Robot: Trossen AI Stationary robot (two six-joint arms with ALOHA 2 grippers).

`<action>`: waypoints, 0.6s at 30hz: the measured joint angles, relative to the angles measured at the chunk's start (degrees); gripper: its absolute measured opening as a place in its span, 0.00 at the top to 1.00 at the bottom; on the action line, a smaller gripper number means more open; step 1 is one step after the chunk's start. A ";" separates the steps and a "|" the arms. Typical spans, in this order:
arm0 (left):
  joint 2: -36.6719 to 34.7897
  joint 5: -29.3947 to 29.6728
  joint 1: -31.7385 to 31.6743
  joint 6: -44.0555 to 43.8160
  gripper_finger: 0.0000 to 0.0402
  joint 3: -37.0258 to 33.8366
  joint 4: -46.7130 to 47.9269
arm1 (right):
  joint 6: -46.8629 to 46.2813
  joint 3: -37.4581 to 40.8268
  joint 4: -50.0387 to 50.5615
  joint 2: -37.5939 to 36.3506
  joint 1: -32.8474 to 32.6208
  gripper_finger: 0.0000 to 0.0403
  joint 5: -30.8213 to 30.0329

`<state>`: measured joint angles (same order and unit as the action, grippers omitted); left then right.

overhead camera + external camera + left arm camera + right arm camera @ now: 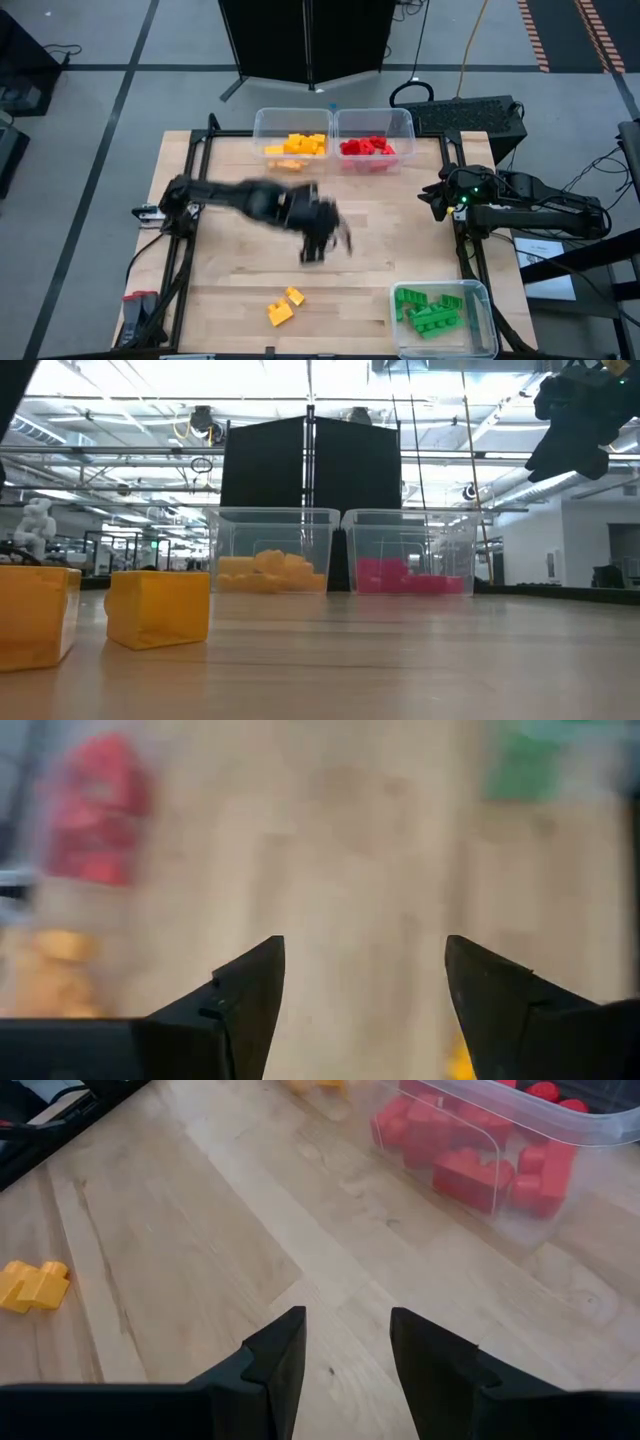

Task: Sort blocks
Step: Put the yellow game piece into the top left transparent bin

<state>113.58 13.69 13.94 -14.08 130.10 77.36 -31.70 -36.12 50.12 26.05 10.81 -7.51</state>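
Two loose yellow blocks (281, 312) lie on the wooden table near its front edge, close up in the low view (158, 608). My left gripper (325, 238) hangs over the middle of the table, open, with nothing between its fingers (365, 945). My right gripper (440, 196) waits at the table's right side, open and empty (345, 1320). Yellow blocks (296, 146) and red blocks (368, 147) fill two clear bins at the far edge. Green blocks (432, 310) lie in a bin at the near right.
The far clear bins (272, 550) (410, 550) stand side by side. The green blocks' bin (480, 300) sits at the near right corner. Bare wood lies between the bins. Black frame rails (190, 170) run along the table's left and right sides.
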 joint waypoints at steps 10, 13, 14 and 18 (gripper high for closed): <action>5.63 1.91 16.66 -6.51 0.41 -0.13 -0.05 | -0.09 0.00 -0.05 0.02 -0.02 0.64 0.09; 8.15 1.98 18.47 -6.42 0.41 -0.13 0.12 | -0.17 0.00 -0.06 0.00 0.00 0.64 0.09; 9.08 2.00 18.92 -6.34 0.41 -0.13 0.19 | -0.20 0.00 -0.06 0.01 0.00 0.64 0.09; 13.20 -0.08 20.00 -3.18 0.41 -0.15 0.50 | -0.52 0.00 -0.06 0.01 0.00 0.64 0.08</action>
<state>126.78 13.61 33.94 -17.26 129.95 77.86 -32.22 -36.12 50.06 26.06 10.81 -7.43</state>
